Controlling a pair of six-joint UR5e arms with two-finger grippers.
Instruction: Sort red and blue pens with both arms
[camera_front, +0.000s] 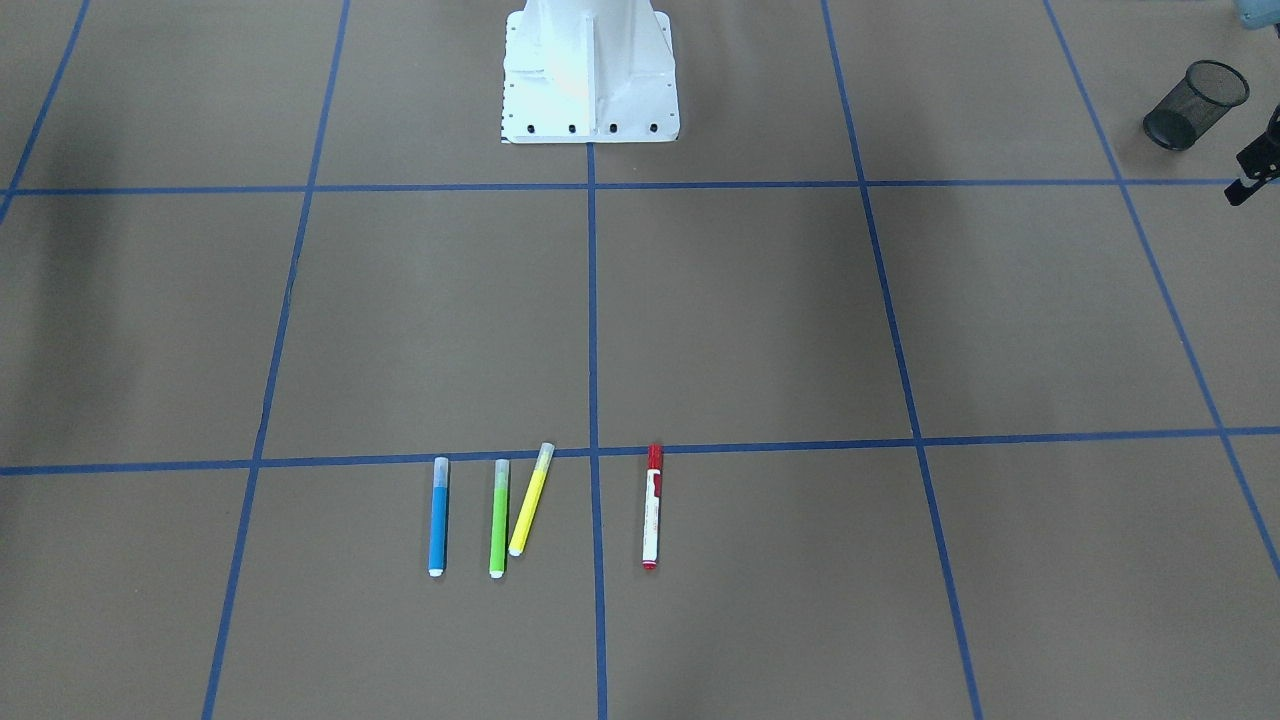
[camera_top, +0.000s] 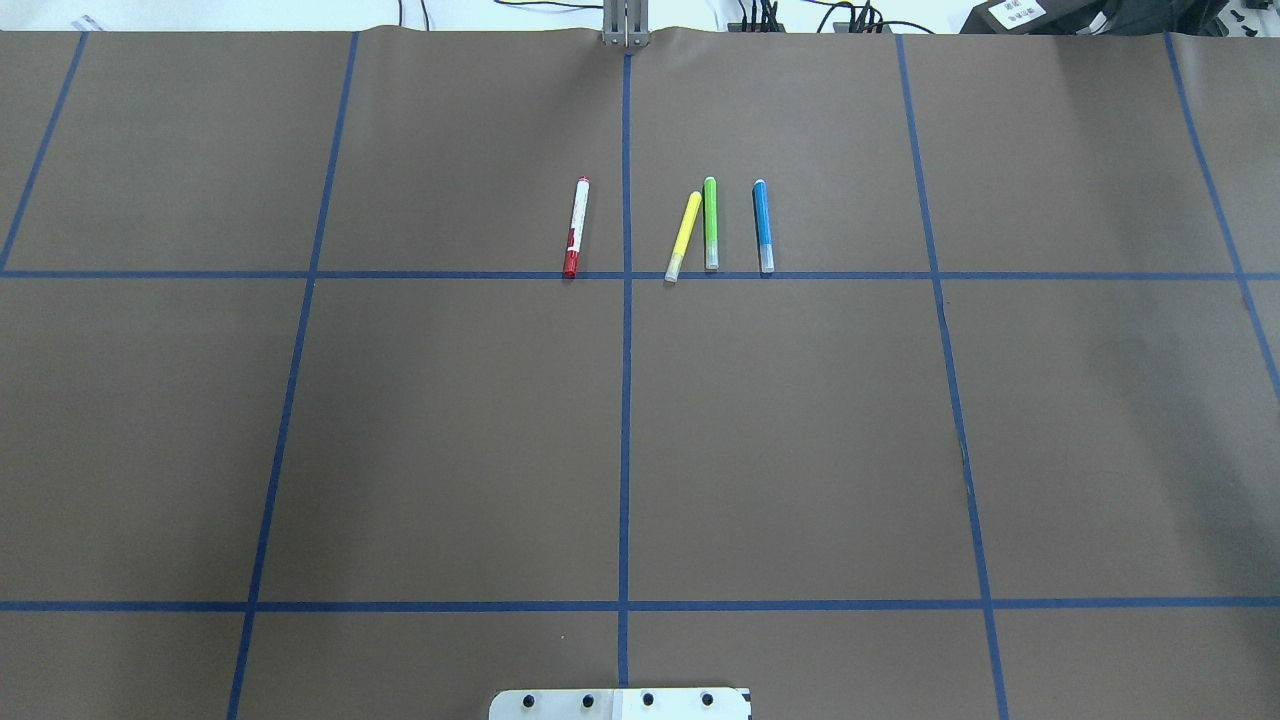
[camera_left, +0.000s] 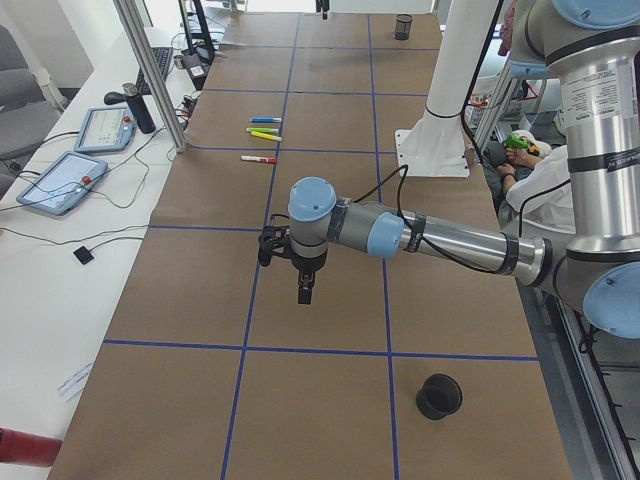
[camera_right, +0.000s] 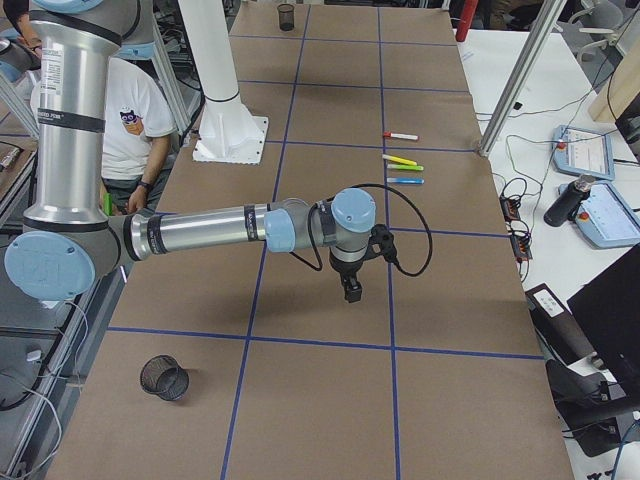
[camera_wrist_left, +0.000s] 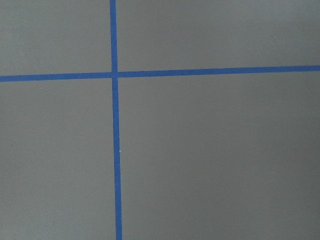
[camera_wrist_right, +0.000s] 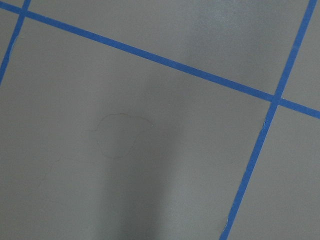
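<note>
Your 2 targets lay flat on tabletop (camera_top: 450, 430), far side from base. Red marker (camera_top: 575, 228) sat alone on 1 side of centre tape line (camera_top: 626, 400). Blue highlighter (camera_top: 762, 227) sat on other side, beyond yellow highlighter (camera_top: 683, 237) and green highlighter (camera_top: 710, 223). Left hand (camera_left: 303, 295) and right hand (camera_right: 352, 292) hovered over bare tabletop, well apart from pens. Open or closed, you couldn't tell.

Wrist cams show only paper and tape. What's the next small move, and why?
Probably carry the left gripper toward the red marker. The marker lies untouched on the robot's left of the centre tape line, and the gripper hangs over brown paper well short of it.
</note>
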